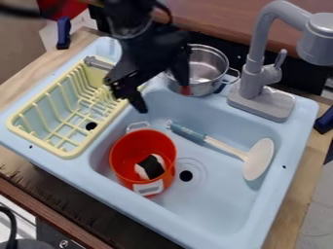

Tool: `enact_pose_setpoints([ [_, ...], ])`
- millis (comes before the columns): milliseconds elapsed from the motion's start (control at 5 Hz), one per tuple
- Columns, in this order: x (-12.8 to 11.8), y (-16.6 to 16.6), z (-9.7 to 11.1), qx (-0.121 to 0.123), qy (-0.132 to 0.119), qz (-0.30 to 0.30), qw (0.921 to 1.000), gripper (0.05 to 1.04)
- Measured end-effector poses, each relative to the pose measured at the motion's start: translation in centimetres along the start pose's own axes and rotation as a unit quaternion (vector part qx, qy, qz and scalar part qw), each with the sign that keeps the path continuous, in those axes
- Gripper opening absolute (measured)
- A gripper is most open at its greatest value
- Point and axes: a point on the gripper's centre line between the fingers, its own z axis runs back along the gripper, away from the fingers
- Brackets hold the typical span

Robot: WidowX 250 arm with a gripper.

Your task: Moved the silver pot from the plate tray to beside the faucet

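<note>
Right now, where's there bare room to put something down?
Best is the near right part of the basin, between the drain, the spatula and the sink's near rim. The yellow rack's near end looks bare too. It's crowded at the far side, with the jaws, silver pot and faucet, and left in the basin, around the red pot.

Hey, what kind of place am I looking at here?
It looks like a toy kitchen's sink area: a light blue basin with a grey faucet at its back corner, a yellow dish rack on the left, and a silver pot beside the faucet.
</note>
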Motion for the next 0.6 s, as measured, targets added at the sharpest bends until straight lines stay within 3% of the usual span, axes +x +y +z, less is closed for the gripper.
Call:
enact_pose_setpoints([
  [200, -1.7, 1.1, 0.2, -0.007, 0.012, -0.131, 0.9913, 0.999],
  [400, -4.4, 0.5, -0.2, -0.009, 0.037, -0.252, 0.9671, 0.999],
  [600, -6.8, -0.5, -0.9, -0.035, 0.044, -0.337, 0.9397, 0.999],
])
